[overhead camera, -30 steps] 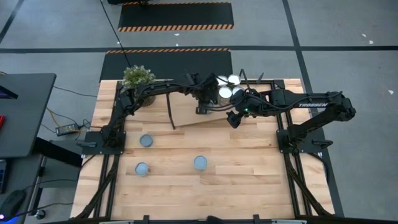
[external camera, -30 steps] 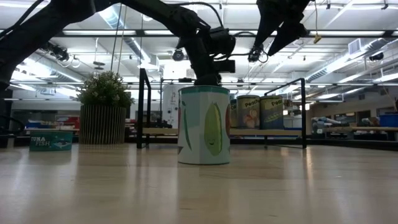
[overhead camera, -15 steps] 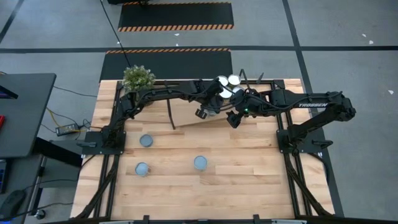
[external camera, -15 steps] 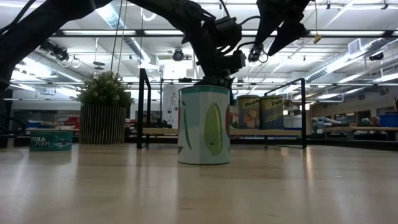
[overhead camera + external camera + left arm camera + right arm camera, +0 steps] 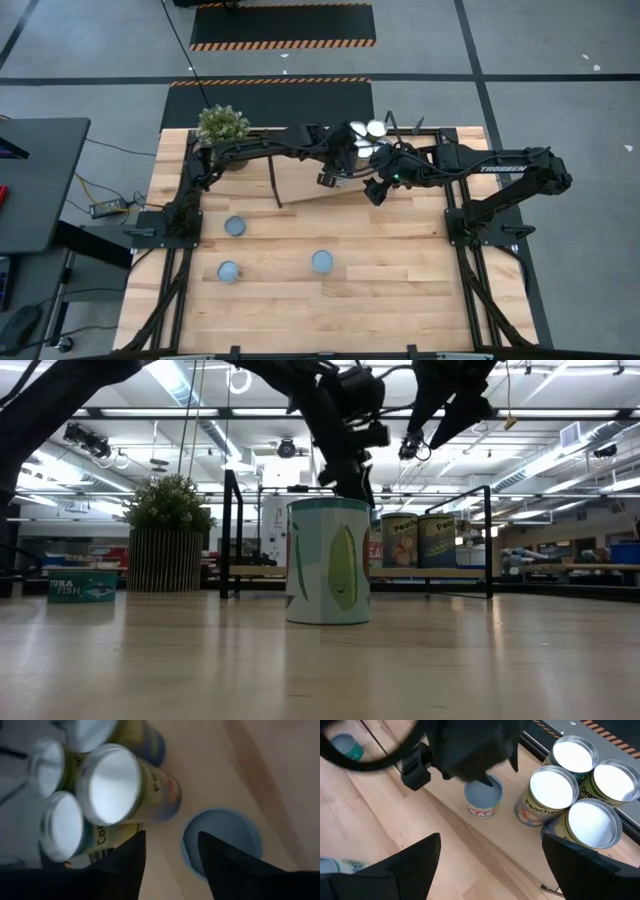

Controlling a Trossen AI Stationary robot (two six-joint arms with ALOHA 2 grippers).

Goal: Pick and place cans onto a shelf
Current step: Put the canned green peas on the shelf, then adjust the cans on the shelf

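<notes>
The shelf (image 5: 300,183) stands at the far side of the table with several silver-topped cans (image 5: 552,787) grouped at its right end. A short blue-topped can (image 5: 482,797) stands upright on the shelf board beside them. My left gripper (image 5: 170,865) hangs open just above this can (image 5: 222,840), with nothing between its fingers. My right gripper (image 5: 490,870) hovers open over the shelf's near edge, right of the left one (image 5: 335,172). Three more cans (image 5: 235,227) stand on the table's near half.
A potted plant (image 5: 222,125) stands at the far left corner next to the shelf. A tall can with green pods pictured on it and a flat tuna can (image 5: 82,586) stand on the tabletop. The shelf's black rod frame (image 5: 230,530) rises at its ends.
My left gripper has risen a little above the shelf and rolled at the wrist, and now hangs higher over the blue-topped can. The can stays where it stood on the shelf. My right arm has kept still.
</notes>
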